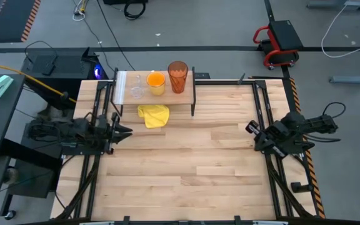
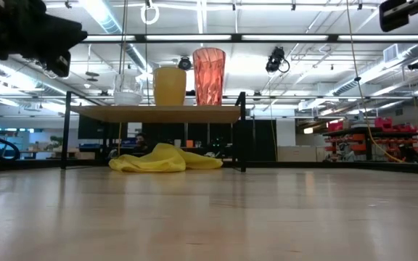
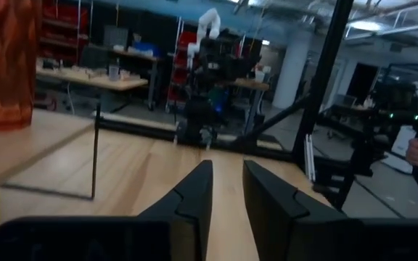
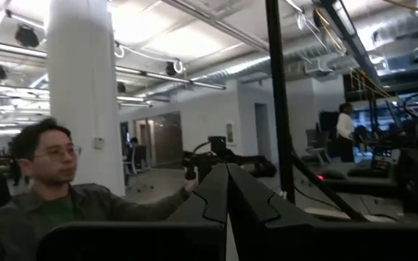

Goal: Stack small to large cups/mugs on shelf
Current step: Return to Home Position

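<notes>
Closest in, the left end effector (image 3: pixel 227 167) is parted by a narrow slit and the right end effector (image 4: pixel 227 168) is pressed closed, both empty, each at its own side of the counter (image 1: pixel 192 169). On the shelf (image 1: pixel 167 97) the clear glass (image 1: pixel 137 89), orange mug (image 1: pixel 156 82) and amber tumbler (image 1: pixel 177 76) stand upright in a row, small to large, so the placing looks done and only parking the arms seems left.

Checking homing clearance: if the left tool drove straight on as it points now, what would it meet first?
The left tool aims across the table, clear of the shelf; likely the right tool first.
</notes>
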Robot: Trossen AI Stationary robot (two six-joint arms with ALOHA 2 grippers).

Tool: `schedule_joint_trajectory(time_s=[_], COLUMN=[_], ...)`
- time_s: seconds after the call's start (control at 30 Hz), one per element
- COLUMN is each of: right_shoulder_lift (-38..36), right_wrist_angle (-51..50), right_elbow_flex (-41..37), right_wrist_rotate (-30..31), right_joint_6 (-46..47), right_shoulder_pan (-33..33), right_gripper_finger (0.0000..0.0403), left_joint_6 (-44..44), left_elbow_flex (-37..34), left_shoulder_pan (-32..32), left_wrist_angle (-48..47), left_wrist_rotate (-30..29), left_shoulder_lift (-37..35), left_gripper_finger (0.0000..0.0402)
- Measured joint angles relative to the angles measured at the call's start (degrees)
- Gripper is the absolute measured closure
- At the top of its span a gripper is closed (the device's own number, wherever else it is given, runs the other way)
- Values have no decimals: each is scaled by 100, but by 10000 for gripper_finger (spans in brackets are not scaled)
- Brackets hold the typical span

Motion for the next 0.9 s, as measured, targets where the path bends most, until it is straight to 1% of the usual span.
schedule_joint_trajectory(time_s=[0.27, 0.4, 0.53, 0.6, 0.77, 0.9], right_shoulder_lift=[0, 0, 0, 0, 0, 0], right_wrist_angle=[-311, -484, -586, -796, -1533, -1894], right_elbow_flex=[0, -2, -2, -2, -2, -2], right_wrist_rotate=[92, 236, 237, 237, 240, 238], right_joint_6=[-46, -115, -209, -379, -849, -718], right_shoulder_pan=[0, 0, 0, 0, 2, 2], right_gripper_finger=[389, 389, 389, 389, 389, 389], left_joint_6=[-129, -41, 14, 78, 300, 310], left_elbow_flex=[-24, -368, -442, -455, -452, -452], left_shoulder_pan=[-2, -2, 0, 0, 0, 0], left_wrist_angle=[-31, 228, 332, 157, 67, 75], left_wrist_rotate=[-2, -8, -10, -10, 4, 3], left_shoulder_lift=[10, 4, -1, 7, 8, 8], left_gripper_finger=[316, 322, 322, 319, 313, 311])
